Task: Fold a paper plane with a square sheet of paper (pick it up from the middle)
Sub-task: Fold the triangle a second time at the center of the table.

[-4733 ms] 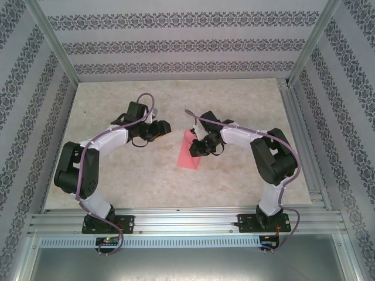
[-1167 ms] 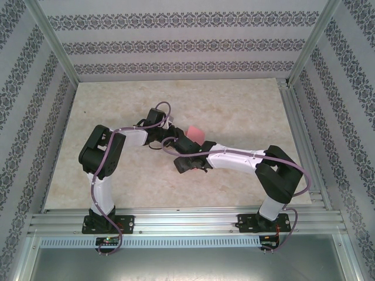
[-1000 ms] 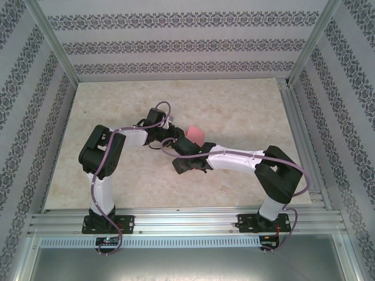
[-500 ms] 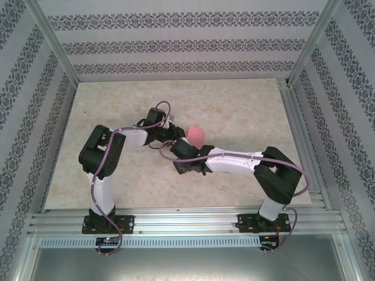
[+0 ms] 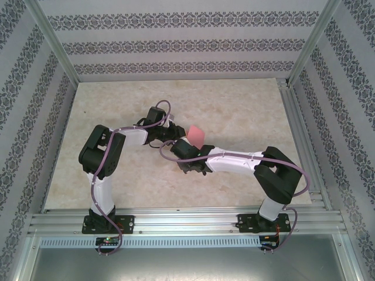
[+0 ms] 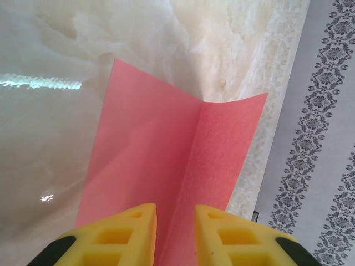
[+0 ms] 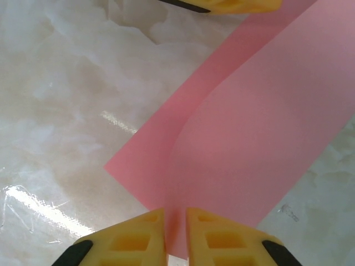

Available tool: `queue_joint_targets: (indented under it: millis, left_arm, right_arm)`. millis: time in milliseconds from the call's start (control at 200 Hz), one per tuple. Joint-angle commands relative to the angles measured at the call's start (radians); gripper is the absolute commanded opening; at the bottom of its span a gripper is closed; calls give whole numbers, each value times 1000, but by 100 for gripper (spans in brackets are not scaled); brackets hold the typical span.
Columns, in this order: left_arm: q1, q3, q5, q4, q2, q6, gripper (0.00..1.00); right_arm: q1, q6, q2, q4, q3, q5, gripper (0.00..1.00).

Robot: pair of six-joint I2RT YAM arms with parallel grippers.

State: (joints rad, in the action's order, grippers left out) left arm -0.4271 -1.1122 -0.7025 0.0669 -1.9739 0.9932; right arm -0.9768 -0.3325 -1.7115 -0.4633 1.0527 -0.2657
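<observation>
Near the middle of the table [image 5: 252, 105], the sheet of paper [image 5: 196, 135] sits between my two grippers, bent along one lengthwise crease with its pink halves angled apart. My right gripper [image 7: 175, 219] pinches one edge, its yellow fingers drawn almost together on it. My left gripper [image 6: 175, 216] straddles the crease at the opposite edge, fingers a little apart. Whether they truly clamp it, I cannot tell.

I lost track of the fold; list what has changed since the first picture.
Both arms swung inward to the centre. The pink sheet, then lying on the table by the right gripper, is now held up between them: the right gripper pinches its edge, the left gripper straddles its crease. Over the last second almost nothing moved.
</observation>
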Motion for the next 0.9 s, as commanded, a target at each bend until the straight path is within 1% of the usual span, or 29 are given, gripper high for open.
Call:
queue_joint_targets:
  millis: [0, 65, 125, 150, 190, 260, 310, 345, 530, 624, 729, 899]
  left_arm:
    - [-9, -26, -7, 17, -7, -2, 26]
    - [-9, -33, 8, -4, 1, -16, 28]
    - [-9, -47, 26, -49, 7, -42, 31]
    - [-9, -53, 31, -61, 9, -50, 31]
    - [-9, -61, 34, -72, 9, -60, 31]
    - [-8, -56, 60, -85, 25, -66, 36]
    - [-7, -55, 76, -100, 34, -77, 39]
    - [-7, -57, 82, -114, 38, -84, 40]
    - [-8, -45, 113, -146, 70, -103, 41]
    - [-8, -17, 125, -122, 97, -105, 42]
    - [-11, -2, 113, -100, 126, -112, 43]
    - [-27, 1, 99, -123, 145, -146, 42]
  right_arm:
    - [30, 10, 58, 12, -19, 42, 6]
    - [54, 12, 76, 18, -28, 71, 2]
    - [97, 20, 93, 48, -46, 158, 0]
    - [120, 22, 97, 68, -58, 212, 0]
    - [164, 29, 95, 106, -73, 349, 0]
    - [216, 16, 95, 159, -104, 440, 0]
    - [262, 17, 88, 229, -135, 577, 0]
    - [294, 10, 71, 234, -133, 630, 0]
    - [382, 11, 42, 303, -152, 793, 0]
    - [428, 19, 24, 315, -154, 882, 1]
    - [474, 32, -4, 311, -155, 924, 1]
    - [501, 52, -28, 297, -158, 941, 2]
